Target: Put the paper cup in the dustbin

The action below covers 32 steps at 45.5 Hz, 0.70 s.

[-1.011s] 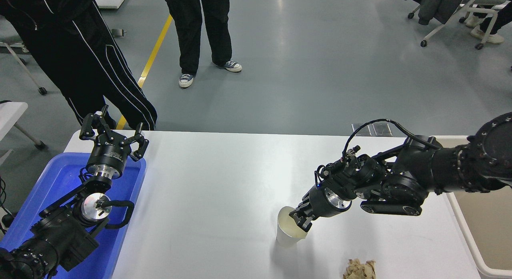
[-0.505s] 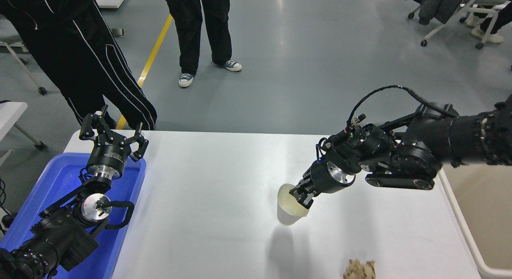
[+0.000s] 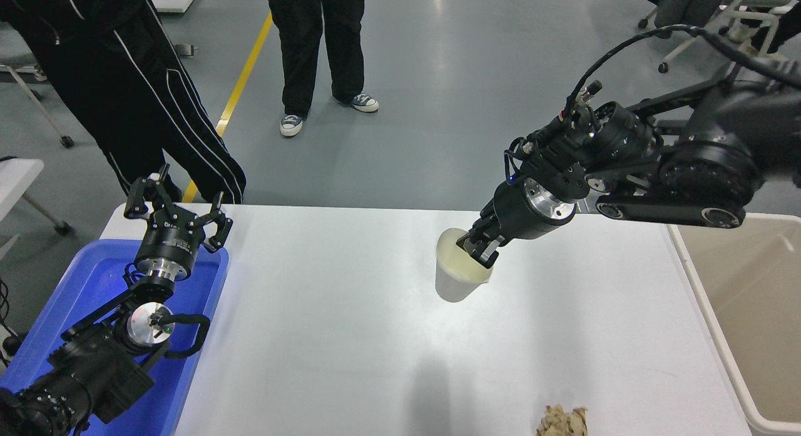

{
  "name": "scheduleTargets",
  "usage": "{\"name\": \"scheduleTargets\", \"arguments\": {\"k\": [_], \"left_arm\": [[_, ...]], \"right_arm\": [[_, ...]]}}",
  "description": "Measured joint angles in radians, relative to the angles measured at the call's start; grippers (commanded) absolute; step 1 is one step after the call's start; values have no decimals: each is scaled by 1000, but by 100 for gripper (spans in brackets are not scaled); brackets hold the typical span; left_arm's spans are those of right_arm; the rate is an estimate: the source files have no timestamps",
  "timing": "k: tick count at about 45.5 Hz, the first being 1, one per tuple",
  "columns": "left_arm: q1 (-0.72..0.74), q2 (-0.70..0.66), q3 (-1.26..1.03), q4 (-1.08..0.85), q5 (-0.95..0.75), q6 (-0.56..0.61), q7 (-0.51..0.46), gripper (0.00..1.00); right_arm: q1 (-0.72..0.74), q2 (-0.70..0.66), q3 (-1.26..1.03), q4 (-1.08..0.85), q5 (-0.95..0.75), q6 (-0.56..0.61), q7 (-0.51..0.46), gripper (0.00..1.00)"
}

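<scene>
White table [image 3: 325, 336] fills the lower centre of the frame; beige dustbin [image 3: 701, 298] sits at the right edge, thick off-white rim showing, its open cream interior visible; blue plastic bin [image 3: 81, 279] at lower left, w/ the left arm parked over it, left gripper [image 3: 178, 214] fingers spread, nothing in them; right arm comes in from upper right, right gripper [image 3: 482, 248] clamped on the rim of the paper cup [image 3: 454, 279], one finger inside the mouth; cup's centre-right of frame, upright, mouth up, clear of the tabletop, its shadow on the table further down the frame; cup well left of the dustbin, not over it; crumpled tan paper wad [image 3: 563, 420] at bottom edge, right of centre; two people's legs upper left.
</scene>
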Motion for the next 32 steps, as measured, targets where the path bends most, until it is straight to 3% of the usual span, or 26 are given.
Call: {"name": "scheduleTargets", "arguments": {"k": [17,32], "left_arm": [[0,0,0,0,0,0,0,100],[0,0,1,0,0,0,0,100]], "right_arm": [[20,-52,-21,-1,17,23,6,0],[-149,-294,10,-104,9,-1,8,0]]}}
